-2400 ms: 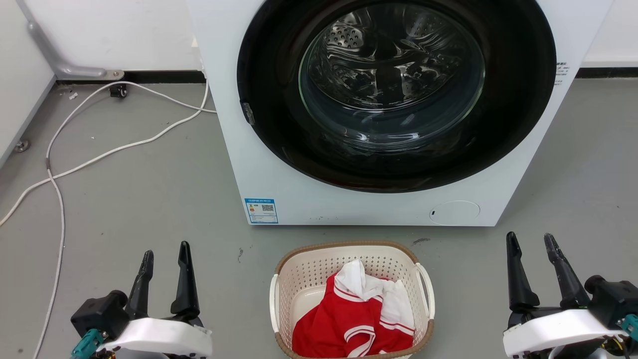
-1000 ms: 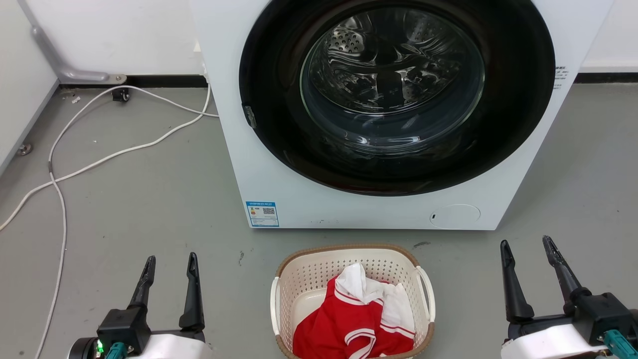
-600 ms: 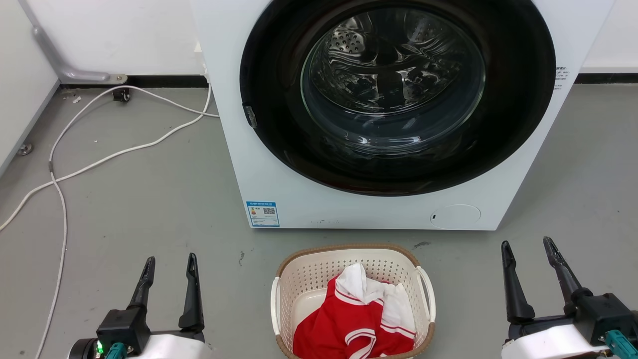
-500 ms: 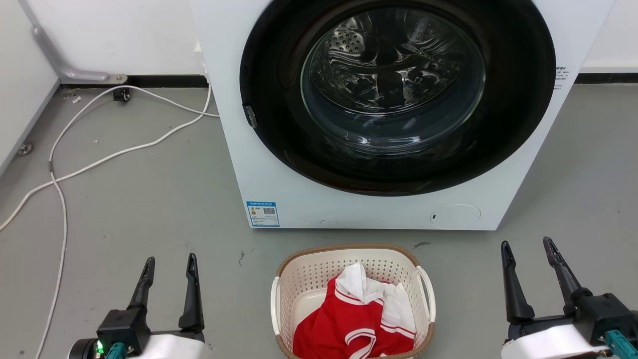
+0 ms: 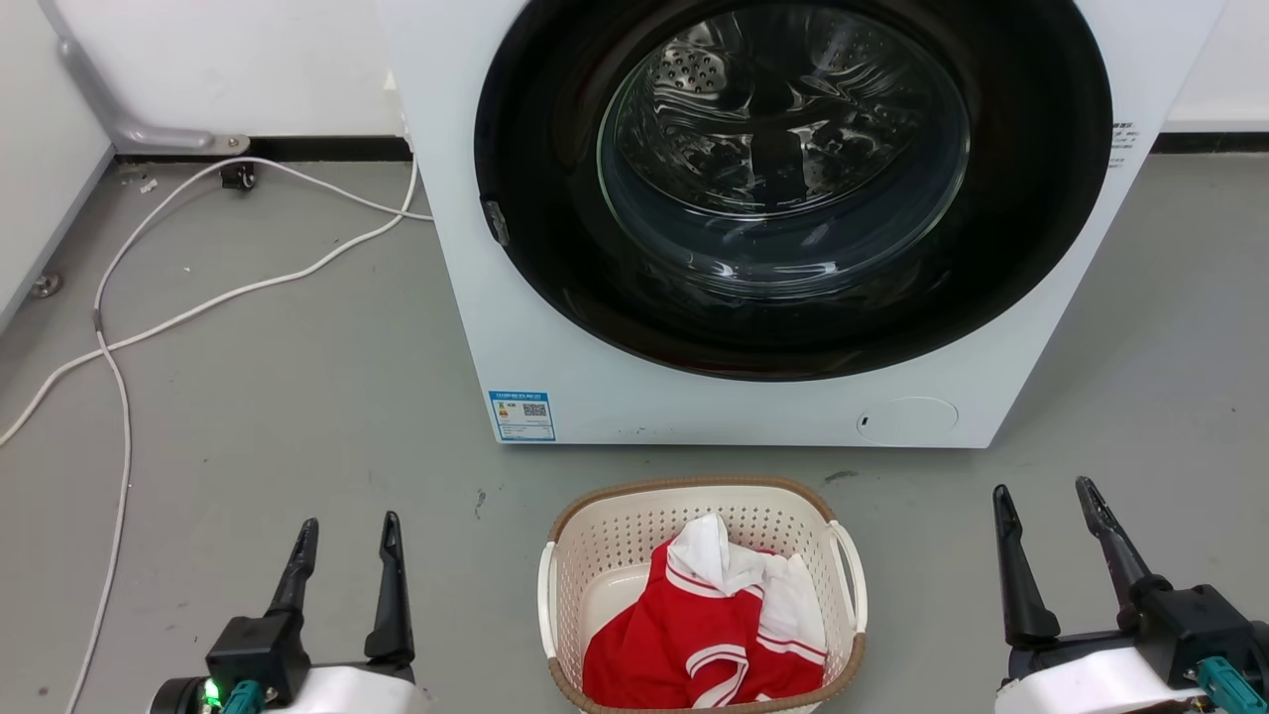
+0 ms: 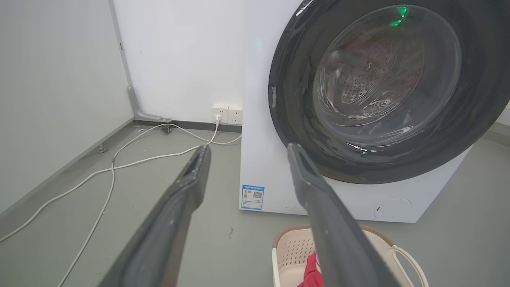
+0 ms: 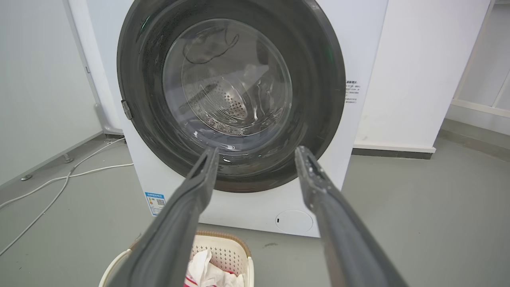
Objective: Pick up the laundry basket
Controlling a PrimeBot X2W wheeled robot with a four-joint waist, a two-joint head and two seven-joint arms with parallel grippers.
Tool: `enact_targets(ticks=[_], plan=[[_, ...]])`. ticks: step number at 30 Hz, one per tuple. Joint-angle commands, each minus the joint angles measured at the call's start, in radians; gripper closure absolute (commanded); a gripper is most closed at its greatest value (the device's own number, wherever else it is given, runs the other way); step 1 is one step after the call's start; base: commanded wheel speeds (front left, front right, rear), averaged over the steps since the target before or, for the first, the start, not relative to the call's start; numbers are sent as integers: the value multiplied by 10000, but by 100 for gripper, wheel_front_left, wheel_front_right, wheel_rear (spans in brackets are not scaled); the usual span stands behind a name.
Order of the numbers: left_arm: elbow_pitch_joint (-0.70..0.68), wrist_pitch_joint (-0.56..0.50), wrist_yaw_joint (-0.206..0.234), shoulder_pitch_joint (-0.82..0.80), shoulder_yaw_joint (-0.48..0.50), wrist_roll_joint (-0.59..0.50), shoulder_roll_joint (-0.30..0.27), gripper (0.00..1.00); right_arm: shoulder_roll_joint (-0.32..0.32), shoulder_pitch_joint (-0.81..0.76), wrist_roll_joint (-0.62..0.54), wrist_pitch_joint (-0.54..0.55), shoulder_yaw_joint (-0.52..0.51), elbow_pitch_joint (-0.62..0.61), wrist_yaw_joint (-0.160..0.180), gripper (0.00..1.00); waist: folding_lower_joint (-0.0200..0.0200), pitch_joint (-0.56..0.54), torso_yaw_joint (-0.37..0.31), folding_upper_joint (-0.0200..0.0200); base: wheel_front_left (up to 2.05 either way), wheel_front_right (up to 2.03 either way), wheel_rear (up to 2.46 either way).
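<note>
The laundry basket sat on the floor just before the washing machine, flanked by the left gripper and right gripper — fingers spread, empty. The machine's blue QR label was too small to read.

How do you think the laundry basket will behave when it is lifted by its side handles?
The laundry basket looks like rigid perforated plastic, so it should probably keep its shape. With a red and white garment inside, it is likely light. Its thin handles may flex slightly.
</note>
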State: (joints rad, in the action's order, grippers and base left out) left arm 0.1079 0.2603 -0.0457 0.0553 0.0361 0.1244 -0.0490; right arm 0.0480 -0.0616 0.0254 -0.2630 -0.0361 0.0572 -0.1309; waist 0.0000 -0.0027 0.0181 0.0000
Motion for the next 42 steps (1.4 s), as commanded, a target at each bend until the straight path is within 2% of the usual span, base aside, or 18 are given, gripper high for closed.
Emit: enact_targets(ticks=[1, 9, 22, 36, 42], plan=[[164, 75, -53, -193, -83, -38, -23, 0, 40, 68, -59, -26, -27, 103, 3, 0, 0, 69, -16, 0, 0, 0, 0], [1298, 53, -313, -1021, -376, -177, -22, 0, 37, 770, -395, -26, -3, 1008, 3, 0, 0, 631, -117, 0, 0, 0, 0], [4491, 53, -695, -3561, -570, -309, -69, 0, 31, 3148, -1026, -28, 470, 3422, 5, 0, 0, 2535, -242, 0, 0, 0, 0], [8502, 55, -838, -6691, -1420, -81, -242, 0, 642, 6310, -1122, -25, 1384, 7366, 5, 0, 0, 4857, -124, 0, 0, 0, 0], [9814, 53, -836, -7819, -2049, 413, -235, 0, 819, 7533, -1073, -25, 1780, 8893, 5, 0, 0, 5762, -26, 0, 0, 0, 0]])
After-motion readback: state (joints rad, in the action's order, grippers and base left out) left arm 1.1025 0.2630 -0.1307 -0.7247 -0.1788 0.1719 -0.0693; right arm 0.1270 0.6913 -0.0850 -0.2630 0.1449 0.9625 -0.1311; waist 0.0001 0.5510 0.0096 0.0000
